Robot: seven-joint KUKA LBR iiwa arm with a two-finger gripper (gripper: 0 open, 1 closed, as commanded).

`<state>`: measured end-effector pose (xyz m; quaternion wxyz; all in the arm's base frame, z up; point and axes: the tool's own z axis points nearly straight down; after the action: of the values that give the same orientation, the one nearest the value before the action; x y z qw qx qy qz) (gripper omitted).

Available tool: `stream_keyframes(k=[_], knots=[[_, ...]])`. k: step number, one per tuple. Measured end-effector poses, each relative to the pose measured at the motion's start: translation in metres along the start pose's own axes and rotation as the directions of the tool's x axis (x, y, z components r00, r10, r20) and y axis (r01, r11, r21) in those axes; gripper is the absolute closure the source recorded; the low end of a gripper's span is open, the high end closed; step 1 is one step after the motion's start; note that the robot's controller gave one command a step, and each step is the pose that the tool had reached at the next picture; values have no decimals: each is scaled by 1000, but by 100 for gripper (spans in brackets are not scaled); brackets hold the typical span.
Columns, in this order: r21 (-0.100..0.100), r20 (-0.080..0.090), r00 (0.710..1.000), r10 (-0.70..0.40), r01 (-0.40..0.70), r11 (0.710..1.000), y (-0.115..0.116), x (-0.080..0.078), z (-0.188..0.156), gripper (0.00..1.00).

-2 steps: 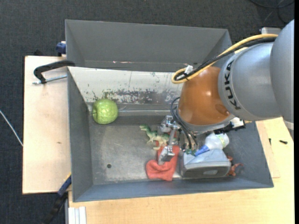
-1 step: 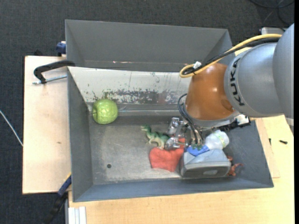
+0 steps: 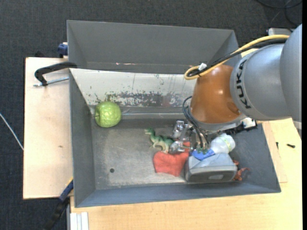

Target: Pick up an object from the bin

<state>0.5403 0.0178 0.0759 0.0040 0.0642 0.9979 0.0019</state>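
Observation:
My gripper [image 3: 181, 140] hangs low in the right half of the bin, its metal fingers showing under the orange cover. Its tips sit just right of a small green toy dinosaur [image 3: 159, 139] and above a red cloth-like thing [image 3: 169, 163]. A grey box-shaped thing [image 3: 211, 169] with a blue piece on top lies right below the gripper, and a clear plastic bottle [image 3: 222, 143] lies to its right. Nothing shows between the fingers.
A green ball [image 3: 108, 114] rests at the bin's back left corner. The left and front-left floor holds only a small dark spot. The arm and its orange cover hide the bin's right back part.

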Motion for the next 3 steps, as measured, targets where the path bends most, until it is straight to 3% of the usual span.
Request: stream_keyframes(k=[1,2,3], knots=[[3,-10,1000,9,-9,1000,-5,7,-44,100],[3,-2,999,35,-35,999,0,-2,-81,100],[4,-8,1000,17,-17,1000,-4,10,-96,100]])
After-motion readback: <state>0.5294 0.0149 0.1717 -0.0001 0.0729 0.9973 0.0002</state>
